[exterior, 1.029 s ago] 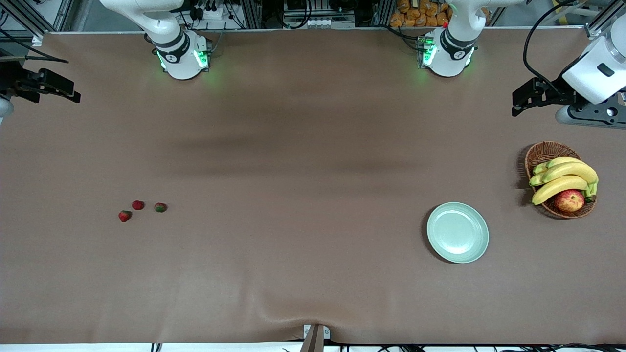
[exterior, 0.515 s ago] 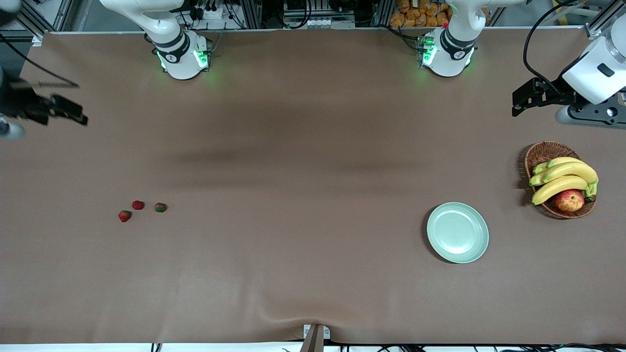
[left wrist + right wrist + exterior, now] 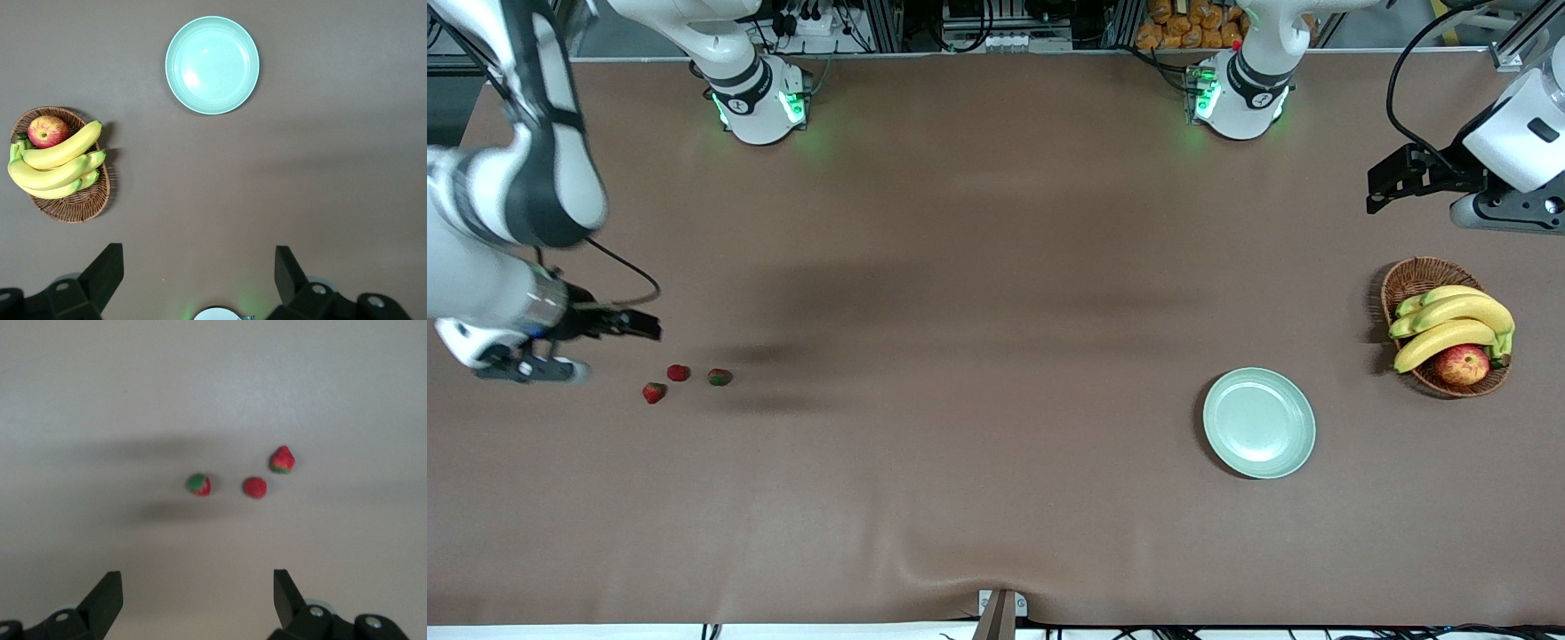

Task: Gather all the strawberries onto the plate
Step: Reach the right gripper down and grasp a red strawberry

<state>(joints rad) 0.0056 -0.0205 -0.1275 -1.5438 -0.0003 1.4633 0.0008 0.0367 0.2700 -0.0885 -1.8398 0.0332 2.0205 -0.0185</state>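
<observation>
Three strawberries (image 3: 654,392) (image 3: 678,372) (image 3: 719,377) lie close together on the brown table toward the right arm's end. The right wrist view shows them as well (image 3: 199,484) (image 3: 255,487) (image 3: 282,459). My right gripper (image 3: 197,587) hangs open and empty in the air beside them, toward the table's end (image 3: 529,367). The pale mint-green plate (image 3: 1259,423) sits empty toward the left arm's end and also shows in the left wrist view (image 3: 212,65). High over that end, my left gripper (image 3: 199,260) is open and holds nothing.
A brown wicker basket (image 3: 1414,276) with bananas (image 3: 1449,324) and a red-yellow apple (image 3: 1462,364) stands beside the plate, closer to the left arm's end of the table. Both arm bases (image 3: 760,107) (image 3: 1238,102) stand along the table's farthest edge from the front camera.
My right arm has swung in from the table's corner and come down beside the strawberries. The left gripper has shifted only slightly. The strawberries and the plate have not moved.
</observation>
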